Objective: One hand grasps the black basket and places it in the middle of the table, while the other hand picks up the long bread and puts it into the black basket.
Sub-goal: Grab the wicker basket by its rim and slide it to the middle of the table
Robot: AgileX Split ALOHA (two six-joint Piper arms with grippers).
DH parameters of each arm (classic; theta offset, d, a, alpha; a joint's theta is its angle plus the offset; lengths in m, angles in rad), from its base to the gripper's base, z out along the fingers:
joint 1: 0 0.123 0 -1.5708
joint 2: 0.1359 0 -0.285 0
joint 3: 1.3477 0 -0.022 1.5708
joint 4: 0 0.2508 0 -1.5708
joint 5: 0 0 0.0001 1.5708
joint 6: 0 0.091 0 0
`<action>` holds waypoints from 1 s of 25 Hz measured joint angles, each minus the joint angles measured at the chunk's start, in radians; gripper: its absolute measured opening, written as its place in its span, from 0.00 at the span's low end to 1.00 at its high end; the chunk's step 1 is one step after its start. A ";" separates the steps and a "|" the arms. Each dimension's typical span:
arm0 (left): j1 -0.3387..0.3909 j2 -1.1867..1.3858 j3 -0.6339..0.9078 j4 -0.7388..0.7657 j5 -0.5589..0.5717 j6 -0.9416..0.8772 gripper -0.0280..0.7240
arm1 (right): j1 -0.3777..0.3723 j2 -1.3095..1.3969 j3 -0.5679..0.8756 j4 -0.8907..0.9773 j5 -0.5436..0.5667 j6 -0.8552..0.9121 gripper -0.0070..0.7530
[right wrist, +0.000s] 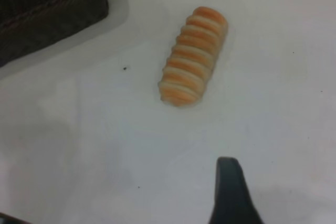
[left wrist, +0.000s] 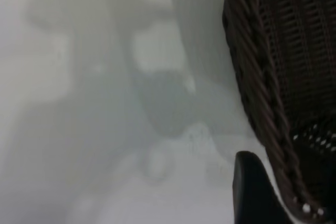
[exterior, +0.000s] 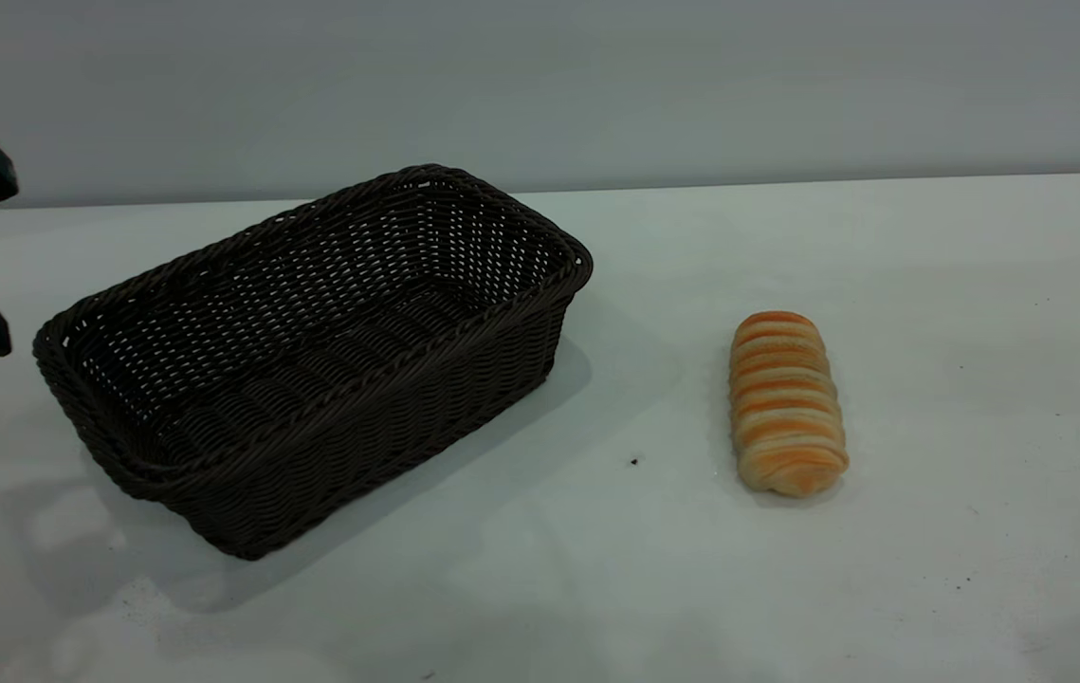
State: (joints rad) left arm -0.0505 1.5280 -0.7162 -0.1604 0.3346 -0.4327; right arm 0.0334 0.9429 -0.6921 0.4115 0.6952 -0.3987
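Observation:
The black basket [exterior: 359,427] stands empty on the left half of the table [exterior: 928,285], set at an angle. The long bread [exterior: 786,403] lies on the bare tabletop to the right of it, a gap between them. My left gripper [exterior: 1,266] hangs open at the far left edge, just beyond the basket's left end. In the left wrist view one finger [left wrist: 254,192] sits close beside the braided rim [left wrist: 252,77], outside the basket. My right gripper [right wrist: 121,192] is open above the table, short of the bread [right wrist: 191,56], with nothing in it. It is outside the exterior view.
A plain grey wall runs behind the table's far edge. A tiny dark speck [exterior: 634,461] lies between basket and bread. A corner of the basket [right wrist: 47,9] shows in the right wrist view, to the left of the bread.

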 joint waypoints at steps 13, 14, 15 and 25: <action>0.000 0.093 -0.001 -0.001 -0.056 -0.195 0.58 | 0.000 0.000 0.000 0.000 0.000 -0.003 0.63; 0.000 0.099 -0.001 -0.001 -0.070 -0.214 0.58 | 0.000 0.000 0.000 0.000 0.000 -0.003 0.63; 0.000 0.108 -0.001 -0.001 -0.087 -0.224 0.58 | 0.000 0.000 0.000 0.000 0.000 -0.003 0.63; 0.000 0.253 -0.010 -0.057 -0.173 -0.245 0.58 | 0.000 0.000 0.000 0.000 0.000 -0.003 0.63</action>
State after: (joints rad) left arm -0.0505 1.7808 -0.7265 -0.2178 0.1615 -0.6778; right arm 0.0334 0.9429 -0.6921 0.4115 0.6952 -0.4014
